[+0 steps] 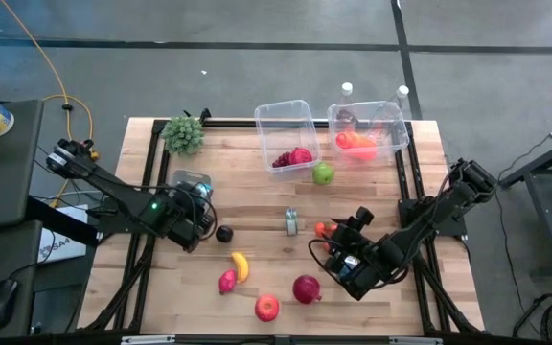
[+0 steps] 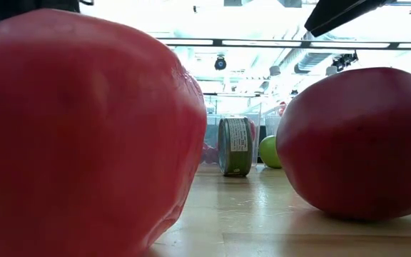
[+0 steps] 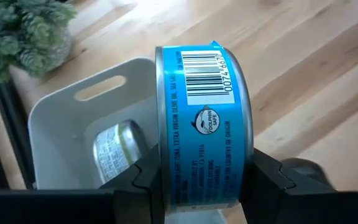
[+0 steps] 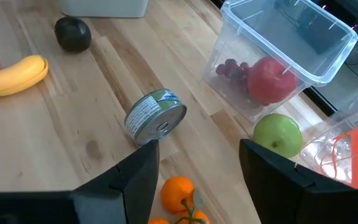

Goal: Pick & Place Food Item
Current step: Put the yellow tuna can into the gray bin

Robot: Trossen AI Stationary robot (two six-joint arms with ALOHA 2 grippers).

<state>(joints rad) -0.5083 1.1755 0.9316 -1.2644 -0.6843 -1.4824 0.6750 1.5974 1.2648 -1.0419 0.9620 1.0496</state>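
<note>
Wooden table (image 3: 328,74): blue tuna can (image 3: 201,124) clamped between left jaws.

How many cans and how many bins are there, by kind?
Cans: 3: blue tuna can in left gripper, bin can, table can
Bins: 3: white bin, clear bins
Total: 6

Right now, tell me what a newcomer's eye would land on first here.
First the blue tuna can clamped in the left gripper, held above a white bin that already holds another can. Next, the scatter of fruit on the wooden table: a banana near the front edge and a green apple beside the clear tub. The right gripper hangs open over the oranges.
</note>
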